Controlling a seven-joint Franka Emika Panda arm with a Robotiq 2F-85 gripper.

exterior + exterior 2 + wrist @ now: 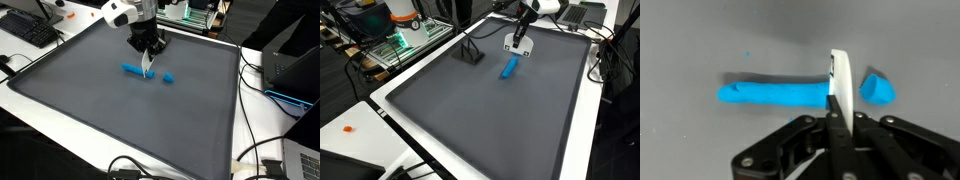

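The claw [837, 122] is squeezed tight on a thin, stiff white blade [839, 75] whose tip meets the blue dough roll [770, 94] just in front of it, and that roll looks soft, light and squishy, so I would hold it gently around its middle.

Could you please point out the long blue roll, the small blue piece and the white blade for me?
long blue roll [770, 94]: wrist view, middle of its length.
small blue piece [877, 89]: wrist view, its centre.
white blade [841, 80]: wrist view, upper flat part.
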